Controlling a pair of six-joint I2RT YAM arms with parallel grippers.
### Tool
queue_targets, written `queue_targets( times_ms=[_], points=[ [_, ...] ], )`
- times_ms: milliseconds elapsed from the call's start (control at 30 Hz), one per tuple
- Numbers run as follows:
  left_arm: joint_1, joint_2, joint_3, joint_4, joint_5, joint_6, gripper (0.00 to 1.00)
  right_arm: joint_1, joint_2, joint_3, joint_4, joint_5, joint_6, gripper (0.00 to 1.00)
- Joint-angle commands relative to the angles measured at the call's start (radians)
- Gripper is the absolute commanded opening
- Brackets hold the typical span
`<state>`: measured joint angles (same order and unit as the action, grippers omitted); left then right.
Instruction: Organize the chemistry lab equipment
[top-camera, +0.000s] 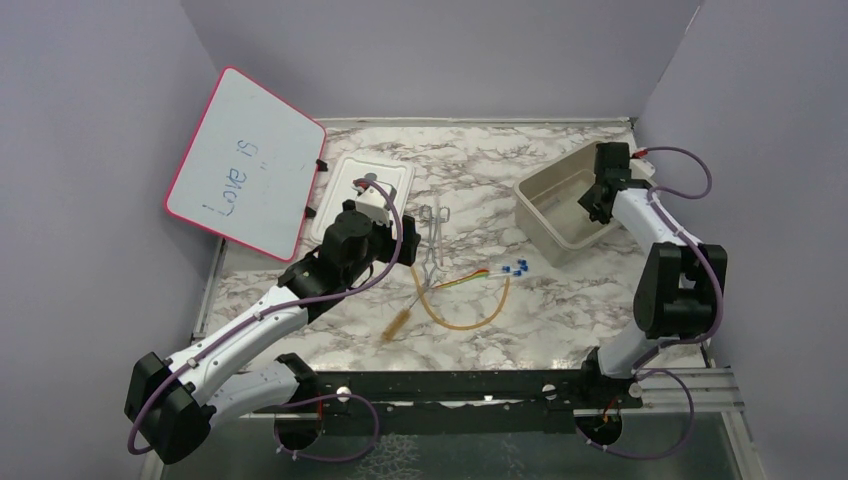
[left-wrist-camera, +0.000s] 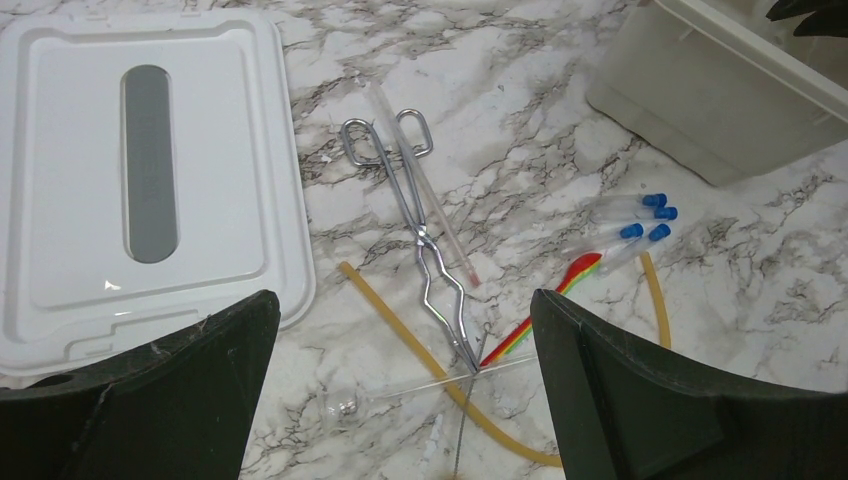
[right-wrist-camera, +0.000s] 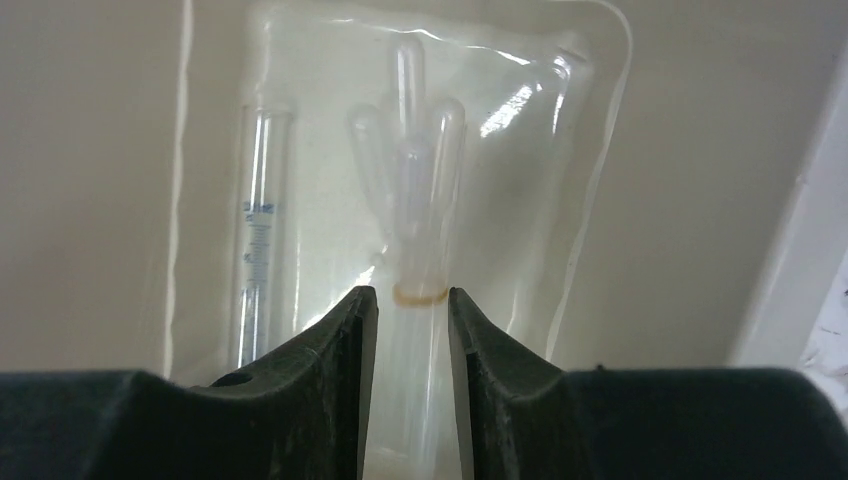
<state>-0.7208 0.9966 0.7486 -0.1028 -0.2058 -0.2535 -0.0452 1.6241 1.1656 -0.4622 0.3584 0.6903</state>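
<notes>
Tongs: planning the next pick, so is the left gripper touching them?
Apart. The left wrist view shows the tongs lying between the left gripper's wide-open fingers, marble visible on both sides.

A pink-framed whiteboard leans at the back left corner of the bench. It carries the handwritten words "Love is" in dark marker, followed by two short strokes like quotation marks. In the right wrist view, a clear glass tube bears small blue print and scale marks, too blurred to read. No other lettering is legible.
</notes>
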Motion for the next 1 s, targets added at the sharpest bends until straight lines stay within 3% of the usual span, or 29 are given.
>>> queue_targets(
  times_ms=[0, 267, 400, 667, 967],
  points=[
    [0.005, -0.002, -0.005, 0.020, 0.019, -0.006, 0.99, 0.001, 0.043, 0.025, -0.011, 0.089, 0.061, 0.38],
    [0.004, 0.006, -0.001, 0.014, 0.018, 0.001, 0.99, 0.002, 0.109, 0.058, -0.018, 0.134, 0.084, 0.41],
    [0.004, 0.014, 0.003, 0.010, 0.018, 0.000, 0.99, 0.001, 0.097, 0.068, -0.012, 0.124, 0.052, 0.53],
    [0.005, 0.030, 0.011, 0.013, 0.033, -0.003, 0.99, 0.001, 0.029, 0.128, -0.022, -0.020, -0.090, 0.70],
    [0.004, 0.044, 0.011, 0.015, 0.054, -0.019, 0.99, 0.040, -0.153, 0.129, -0.030, -0.235, -0.274, 0.73]
  ],
)
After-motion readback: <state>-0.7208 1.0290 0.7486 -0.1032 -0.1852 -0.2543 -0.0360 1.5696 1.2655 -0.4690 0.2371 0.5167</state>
